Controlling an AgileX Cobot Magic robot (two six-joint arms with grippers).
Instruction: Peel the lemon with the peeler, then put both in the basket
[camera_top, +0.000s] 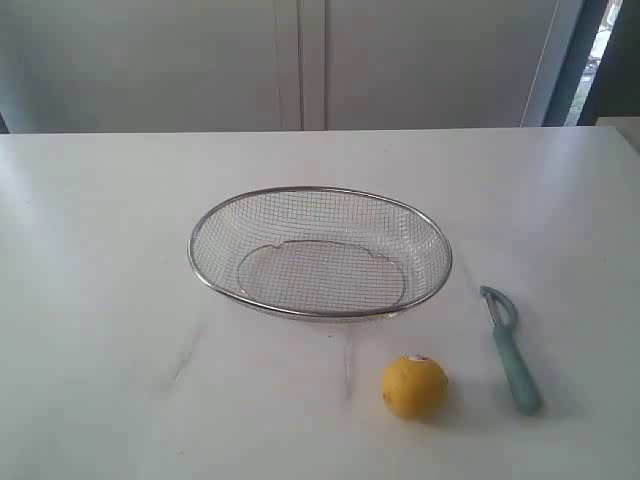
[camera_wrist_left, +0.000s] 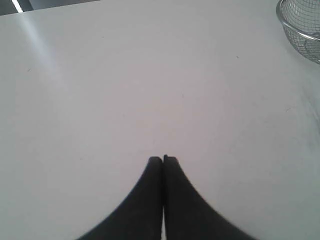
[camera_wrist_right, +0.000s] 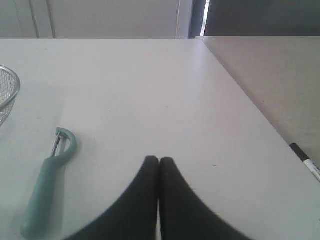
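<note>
The yellow lemon (camera_top: 414, 386) rests on the white table in front of the wire-mesh basket (camera_top: 320, 194), which holds nothing. The teal-handled peeler (camera_top: 512, 347) lies just right of the lemon, metal head toward the back. In the right wrist view the peeler (camera_wrist_right: 47, 181) lies off to one side of my right gripper (camera_wrist_right: 159, 160), apart from it; that gripper is shut and holds nothing. My left gripper (camera_wrist_left: 163, 159) is shut over bare table, with the basket's rim (camera_wrist_left: 285, 22) at a corner of its view. Neither gripper shows in the exterior view.
The white table (camera_top: 100, 300) runs back to a pale wall. In the right wrist view the table's edge (camera_wrist_right: 240, 90) is nearby, and a black marker (camera_wrist_right: 305, 162) lies beyond it on a lower surface.
</note>
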